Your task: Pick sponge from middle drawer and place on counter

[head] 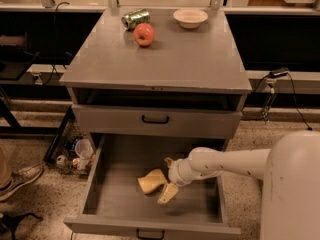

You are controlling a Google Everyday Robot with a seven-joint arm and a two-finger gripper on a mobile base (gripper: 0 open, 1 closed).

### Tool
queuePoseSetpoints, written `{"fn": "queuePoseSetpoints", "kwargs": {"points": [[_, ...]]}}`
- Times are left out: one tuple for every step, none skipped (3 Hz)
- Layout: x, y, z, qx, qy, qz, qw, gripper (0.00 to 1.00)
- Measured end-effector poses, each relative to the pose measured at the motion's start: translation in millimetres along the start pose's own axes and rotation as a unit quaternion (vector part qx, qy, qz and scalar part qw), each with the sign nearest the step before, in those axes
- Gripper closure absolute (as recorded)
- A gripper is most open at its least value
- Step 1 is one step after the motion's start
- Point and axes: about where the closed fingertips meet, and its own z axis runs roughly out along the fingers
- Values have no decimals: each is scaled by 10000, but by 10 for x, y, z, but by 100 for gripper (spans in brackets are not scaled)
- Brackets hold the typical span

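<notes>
The pale yellow sponge (151, 181) lies on the floor of the middle drawer (116, 204), which is pulled out wide at the bottom of the cabinet. My gripper (168, 177) is down inside the drawer, at the sponge's right end. It is open, with one cream finger (167, 193) towards the front and the other towards the back. The sponge's right end is at the gap between them. My white arm (225, 162) reaches in from the right. The grey counter (165, 64) is the cabinet's top.
A red apple (144, 34), a green can (135, 19) lying on its side and a cream bowl (190, 18) are at the back of the counter. A shallower drawer front with a black handle (155, 119) is above. Clutter (75, 151) lies on the floor at left.
</notes>
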Motion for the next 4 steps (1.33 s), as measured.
{"fn": "queuePoseSetpoints", "kwargs": {"points": [[-11, -17, 192, -50, -80, 62, 9999, 0], [-40, -46, 350, -111, -152, 115, 9998, 0], [-60, -79, 458, -178, -195, 174, 9995, 1], [-91, -110, 512, -218, -259, 210, 9992, 19]]}}
